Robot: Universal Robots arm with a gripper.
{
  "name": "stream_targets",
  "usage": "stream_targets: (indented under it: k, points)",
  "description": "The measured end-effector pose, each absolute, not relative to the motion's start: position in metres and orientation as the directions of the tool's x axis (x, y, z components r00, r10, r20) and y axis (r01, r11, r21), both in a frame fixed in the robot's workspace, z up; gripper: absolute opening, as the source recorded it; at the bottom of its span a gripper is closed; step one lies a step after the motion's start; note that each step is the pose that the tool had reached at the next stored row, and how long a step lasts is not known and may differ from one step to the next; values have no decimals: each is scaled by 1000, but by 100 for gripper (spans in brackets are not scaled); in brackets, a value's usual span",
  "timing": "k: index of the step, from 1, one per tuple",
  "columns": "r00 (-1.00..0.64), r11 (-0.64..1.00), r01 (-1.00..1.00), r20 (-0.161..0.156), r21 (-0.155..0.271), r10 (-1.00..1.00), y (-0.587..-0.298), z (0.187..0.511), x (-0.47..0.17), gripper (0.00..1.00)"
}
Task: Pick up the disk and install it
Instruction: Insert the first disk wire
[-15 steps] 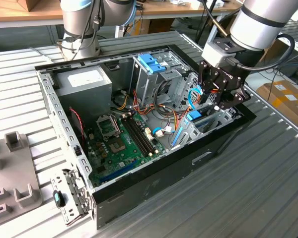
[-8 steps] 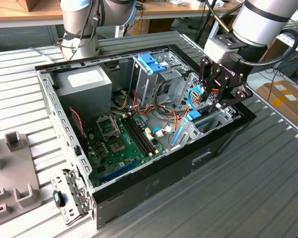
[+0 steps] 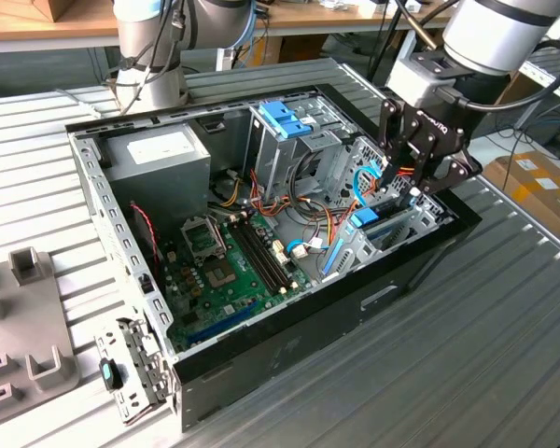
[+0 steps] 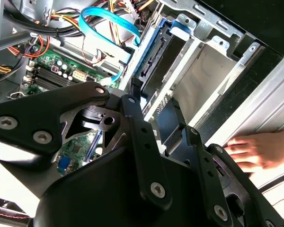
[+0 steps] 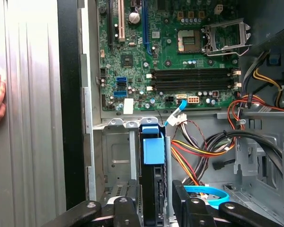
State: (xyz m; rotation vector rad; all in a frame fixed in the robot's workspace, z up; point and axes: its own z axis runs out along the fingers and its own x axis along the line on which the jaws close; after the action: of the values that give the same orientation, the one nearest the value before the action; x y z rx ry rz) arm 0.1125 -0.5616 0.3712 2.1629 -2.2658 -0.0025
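The disk (image 5: 150, 176) stands on edge in the metal drive bay (image 5: 114, 158) at the case's corner, its dark body down in the slot and its light-blue rail (image 5: 153, 147) uppermost. In the second wrist view the disk (image 4: 157, 56) runs along the bay wall. My gripper (image 5: 154, 194) hangs straight over it, with one black finger (image 5: 127, 208) on each side and a thin gap showing beside the disk. In the exterior view the gripper (image 3: 395, 185) reaches into the open case's right end, just above the blue of the disk (image 3: 365, 219).
The open computer case (image 3: 289, 345) lies on a slatted metal table. Inside are a green motherboard (image 3: 222, 269), a grey power supply (image 3: 159, 159), a drive cage with a blue latch (image 3: 285, 117) and loose cables (image 5: 199, 156). A person's hand (image 4: 255, 149) rests by the case's edge.
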Motion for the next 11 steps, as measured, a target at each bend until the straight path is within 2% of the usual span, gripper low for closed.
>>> stream_targets:
  k: [11]
  points:
    - [-46,47,-999,11,7,-999,-553,371,113,43]
